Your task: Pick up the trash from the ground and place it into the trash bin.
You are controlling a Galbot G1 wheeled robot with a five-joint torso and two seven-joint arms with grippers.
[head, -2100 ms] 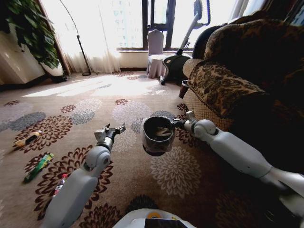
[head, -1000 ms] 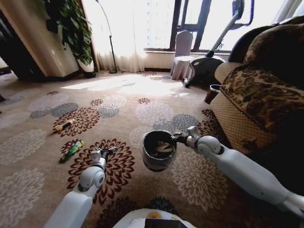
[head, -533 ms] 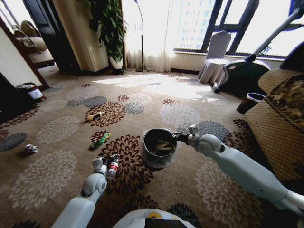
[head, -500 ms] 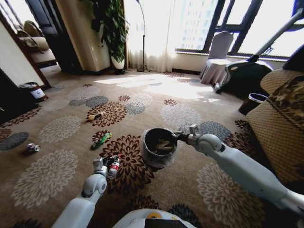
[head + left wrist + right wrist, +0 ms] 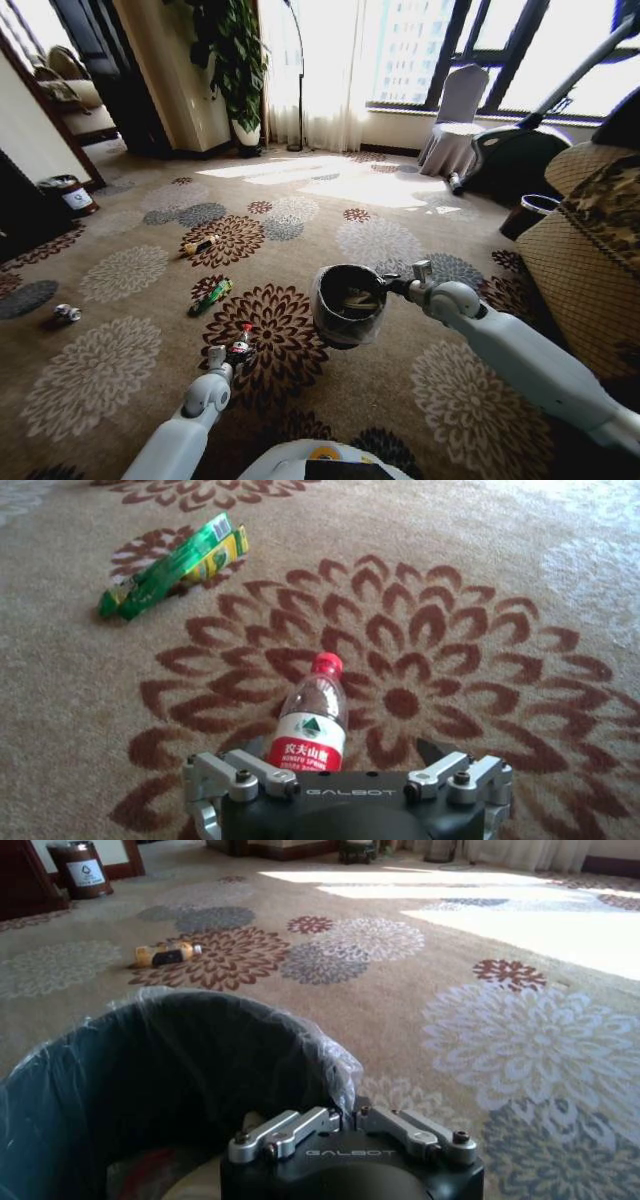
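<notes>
Jaws wide around bottle (image 5: pixel 310 724); bin (image 5: pixel 346 304) held.

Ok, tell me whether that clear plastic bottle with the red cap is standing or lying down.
Lying down. The clear plastic bottle with red cap and red-white label rests on its side on the flowered carpet, just ahead of the open left gripper.

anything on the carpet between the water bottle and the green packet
No: in the left wrist view, only bare patterned carpet lies between the water bottle, just ahead of the open left end effector, and the green packet.
</notes>
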